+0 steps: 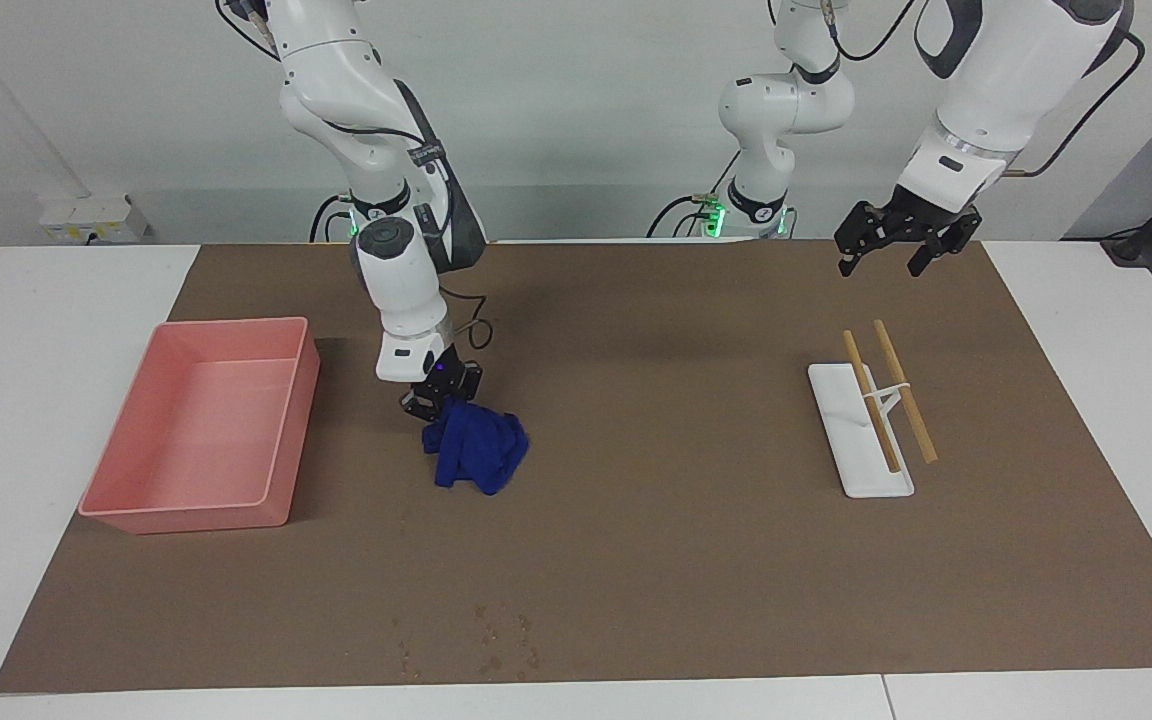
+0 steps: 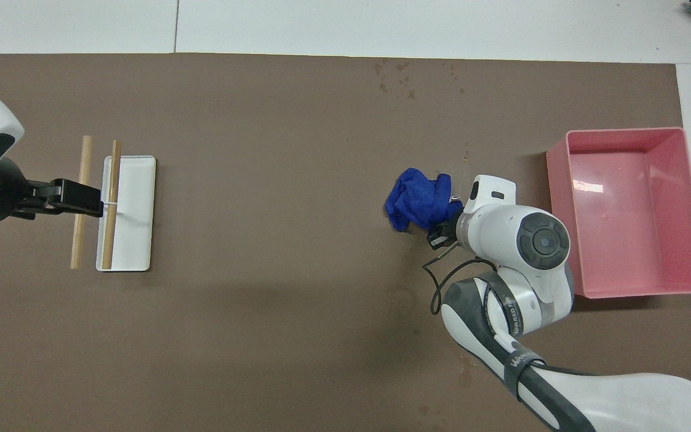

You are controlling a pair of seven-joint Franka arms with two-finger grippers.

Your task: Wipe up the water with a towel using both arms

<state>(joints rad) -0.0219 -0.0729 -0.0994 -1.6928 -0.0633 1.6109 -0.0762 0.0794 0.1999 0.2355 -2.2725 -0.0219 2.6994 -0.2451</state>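
One blue towel (image 1: 476, 452). One pink tray (image 1: 198, 430). One white dish (image 1: 858, 428). Two wooden sticks (image 1: 904, 392). One brown mat (image 1: 636, 560). Two robot arms, each with one gripper: left gripper (image 1: 891, 250), right gripper (image 1: 436, 400).

Bright, even indoor light from above, soft shadows on the brown mat (image 1: 696, 560) beneath the raised arms and beside the pink tray (image 1: 281, 440), small glare patch inside the tray, both views sharp

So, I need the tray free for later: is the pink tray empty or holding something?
Empty. The pink tray shows only its bare floor in both views; the towel lies outside it on the mat.
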